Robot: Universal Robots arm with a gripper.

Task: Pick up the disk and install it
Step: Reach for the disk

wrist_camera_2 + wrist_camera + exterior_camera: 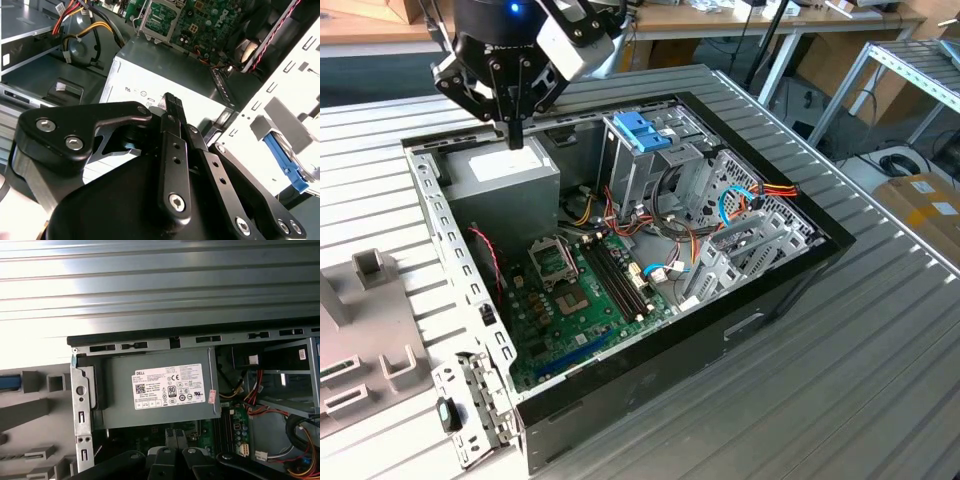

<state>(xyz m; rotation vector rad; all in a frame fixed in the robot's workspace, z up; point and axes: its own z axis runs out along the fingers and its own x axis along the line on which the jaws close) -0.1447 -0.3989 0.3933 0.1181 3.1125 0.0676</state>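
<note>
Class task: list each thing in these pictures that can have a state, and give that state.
Case: open, side panel off.
Gripper: jaws shut, empty, over the power supply.
Disk: outside the case, not held.

Bright even light, patchy glare
</note>
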